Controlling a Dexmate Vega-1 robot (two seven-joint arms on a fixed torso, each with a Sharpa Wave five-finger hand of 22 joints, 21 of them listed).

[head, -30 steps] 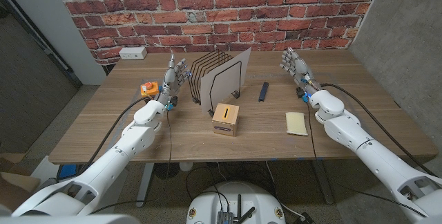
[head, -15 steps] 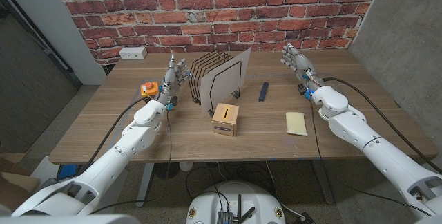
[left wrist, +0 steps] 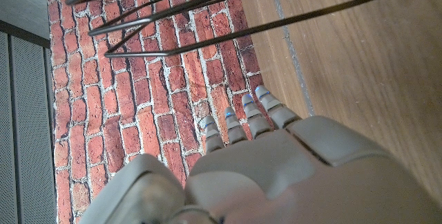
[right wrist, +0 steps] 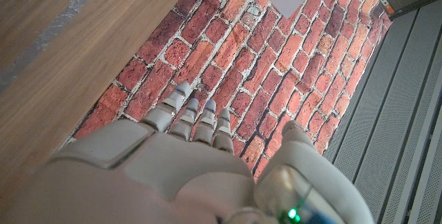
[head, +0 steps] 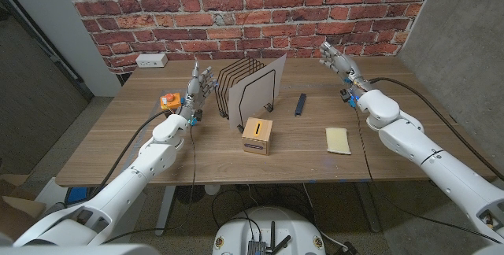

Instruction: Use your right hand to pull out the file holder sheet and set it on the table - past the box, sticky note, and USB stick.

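Your right hand [head: 337,60] is raised over the far right of the table [head: 409,141], fingers apart and holding nothing; it looks clear of the wood, though the head view is too small to be sure. Your left hand [head: 201,82] stands empty with fingers straight, just beside the wire file holder [head: 236,90]. The sheet [head: 260,88] is upright in the holder's front slot, behind the box [head: 258,135], with the USB stick [head: 300,104] and sticky note [head: 339,140] to its right.

USB stick between right hand [head: 337,61], sheet [head: 260,87]
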